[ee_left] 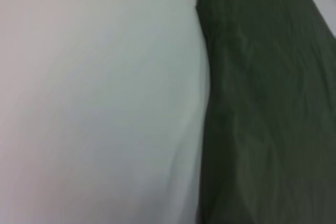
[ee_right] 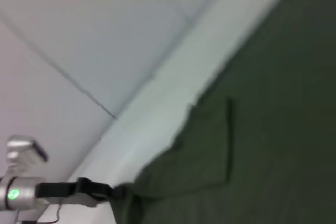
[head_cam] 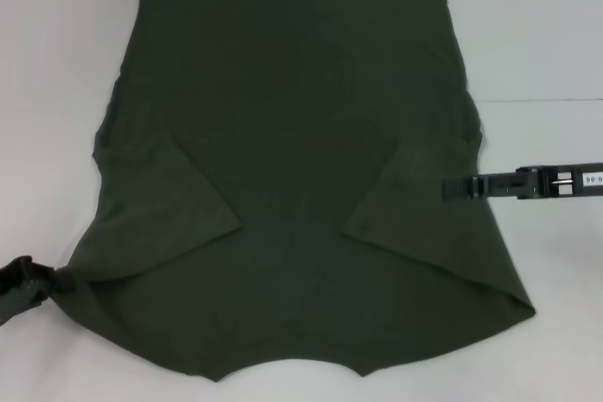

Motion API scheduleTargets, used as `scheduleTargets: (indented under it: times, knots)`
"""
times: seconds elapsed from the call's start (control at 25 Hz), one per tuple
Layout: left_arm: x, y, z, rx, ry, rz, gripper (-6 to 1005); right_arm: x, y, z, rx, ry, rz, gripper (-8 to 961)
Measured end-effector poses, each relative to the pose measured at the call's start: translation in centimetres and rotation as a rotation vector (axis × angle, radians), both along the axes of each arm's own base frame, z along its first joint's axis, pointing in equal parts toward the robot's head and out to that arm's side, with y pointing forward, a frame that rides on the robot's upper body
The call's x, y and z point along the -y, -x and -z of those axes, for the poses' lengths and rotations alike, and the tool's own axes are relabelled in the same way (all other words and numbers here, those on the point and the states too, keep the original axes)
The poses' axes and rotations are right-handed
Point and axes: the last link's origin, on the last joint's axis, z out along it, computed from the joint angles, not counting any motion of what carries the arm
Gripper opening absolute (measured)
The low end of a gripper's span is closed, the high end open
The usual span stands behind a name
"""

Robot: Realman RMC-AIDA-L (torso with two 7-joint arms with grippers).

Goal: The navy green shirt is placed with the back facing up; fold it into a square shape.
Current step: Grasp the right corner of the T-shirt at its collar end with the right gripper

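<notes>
The plain dark olive-green short-sleeved knit shirt (head_cam: 301,185) lies flat mid-desk, both sleeves folded inward. The left gripper (head_cam: 57,281) pinches its near-left corner; the right gripper (head_cam: 450,188), fingers open, hovers over the right sleeve.

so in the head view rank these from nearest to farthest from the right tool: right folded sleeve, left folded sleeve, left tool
1. Right folded sleeve of the navy green shirt: directly beside the right tool, on the robot's right.
2. Left folded sleeve: across the shirt, on the left.
3. Left tool: farthest, at the shirt's near-left corner.
</notes>
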Motion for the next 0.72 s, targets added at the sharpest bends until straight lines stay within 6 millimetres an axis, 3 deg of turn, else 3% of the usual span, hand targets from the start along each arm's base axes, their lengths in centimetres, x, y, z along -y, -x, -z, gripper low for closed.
scheduleTargets:
  times: [0.2,0.32,0.72]
  knots:
    - [-0.3,-0.1,-0.2,0.0,-0.007,0.005,29,-0.9,-0.8,-0.7,0.088,0.104,0.257,902]
    - [-0.3,-0.2,-0.1,0.0,-0.005,0.006,29,-0.5,-2.6,-1.8,0.128,0.128,0.408,903]
    - [-0.2,-0.3,0.5,0.007,0.0,0.009,29,1.5,-5.7,-2.0,0.163,0.165,0.551,904]
